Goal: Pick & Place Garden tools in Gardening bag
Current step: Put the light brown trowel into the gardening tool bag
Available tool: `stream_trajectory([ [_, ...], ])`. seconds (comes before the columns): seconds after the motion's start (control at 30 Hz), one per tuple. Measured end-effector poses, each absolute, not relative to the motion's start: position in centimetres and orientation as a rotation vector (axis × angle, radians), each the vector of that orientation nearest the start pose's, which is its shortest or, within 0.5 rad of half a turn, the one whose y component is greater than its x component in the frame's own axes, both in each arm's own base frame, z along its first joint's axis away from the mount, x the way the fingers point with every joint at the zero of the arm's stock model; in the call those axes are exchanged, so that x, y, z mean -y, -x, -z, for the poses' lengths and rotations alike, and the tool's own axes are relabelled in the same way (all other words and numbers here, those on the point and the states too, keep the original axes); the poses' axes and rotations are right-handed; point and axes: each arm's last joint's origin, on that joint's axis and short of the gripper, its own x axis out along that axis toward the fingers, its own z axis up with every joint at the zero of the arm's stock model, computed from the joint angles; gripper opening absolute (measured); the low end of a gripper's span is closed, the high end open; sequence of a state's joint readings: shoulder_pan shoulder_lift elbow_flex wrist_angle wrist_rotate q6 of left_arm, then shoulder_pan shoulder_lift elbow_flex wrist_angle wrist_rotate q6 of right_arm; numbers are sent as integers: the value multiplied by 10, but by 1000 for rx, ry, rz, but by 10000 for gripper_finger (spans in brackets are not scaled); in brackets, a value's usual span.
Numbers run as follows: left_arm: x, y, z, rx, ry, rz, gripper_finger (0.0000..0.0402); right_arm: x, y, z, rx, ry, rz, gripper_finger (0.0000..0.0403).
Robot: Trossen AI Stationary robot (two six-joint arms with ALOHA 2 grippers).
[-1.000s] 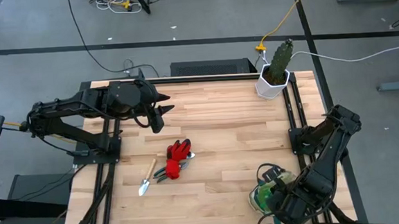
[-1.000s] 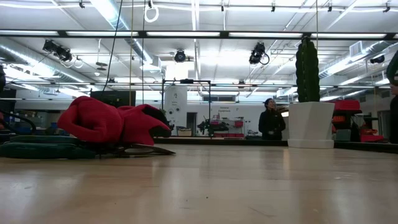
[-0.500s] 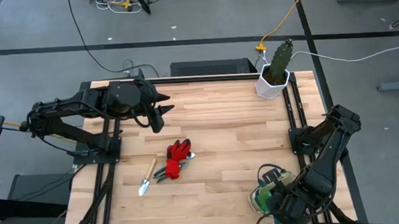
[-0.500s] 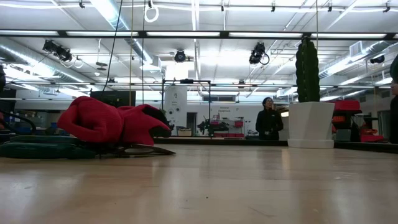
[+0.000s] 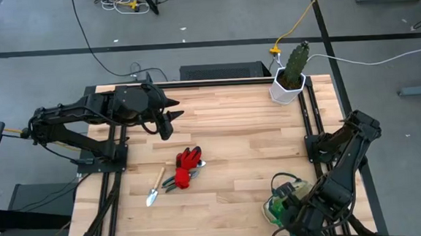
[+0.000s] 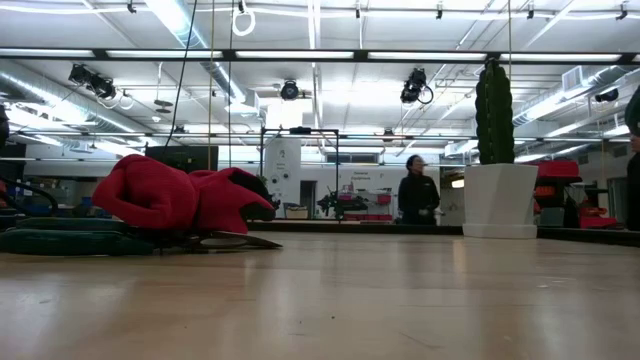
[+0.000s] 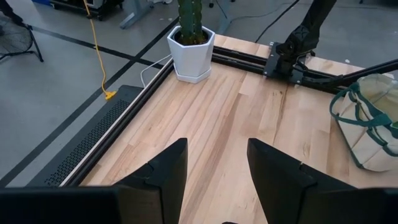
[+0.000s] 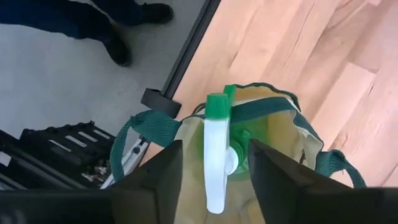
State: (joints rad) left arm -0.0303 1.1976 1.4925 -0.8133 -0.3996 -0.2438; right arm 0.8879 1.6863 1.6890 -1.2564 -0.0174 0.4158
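The spray bottle (image 8: 216, 155) now stands in the gardening bag (image 8: 283, 134), just released by the right tool (image 8: 211, 165); three tools remain.

spray bottle (image 8: 217, 158) in the gardening bag (image 8: 283, 146); gloves (image 5: 189, 159) mid-table, trowel (image 5: 155, 186) to their left.

A grey concrete floor (image 5: 211, 15) crossed by dark tape lines and loose black and yellow cables (image 5: 303, 13) surrounds the table. Beyond it, long ceiling strip lights (image 6: 185, 25) brighten a workshop hall where a dark-clothed person (image 6: 415, 195) stands among distant equipment.
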Motion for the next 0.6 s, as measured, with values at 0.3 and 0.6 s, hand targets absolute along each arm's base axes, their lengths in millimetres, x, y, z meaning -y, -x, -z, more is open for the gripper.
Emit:
stream_trajectory([
  [0.3,-5,-223,-431,-462,125,-420,174,-233,-195,-359,-1200,124,-426,203],
  [0.6,-4,-223,-431,-461,125,-420,174,-208,-184,-386,-1061,71,-327,186],
])
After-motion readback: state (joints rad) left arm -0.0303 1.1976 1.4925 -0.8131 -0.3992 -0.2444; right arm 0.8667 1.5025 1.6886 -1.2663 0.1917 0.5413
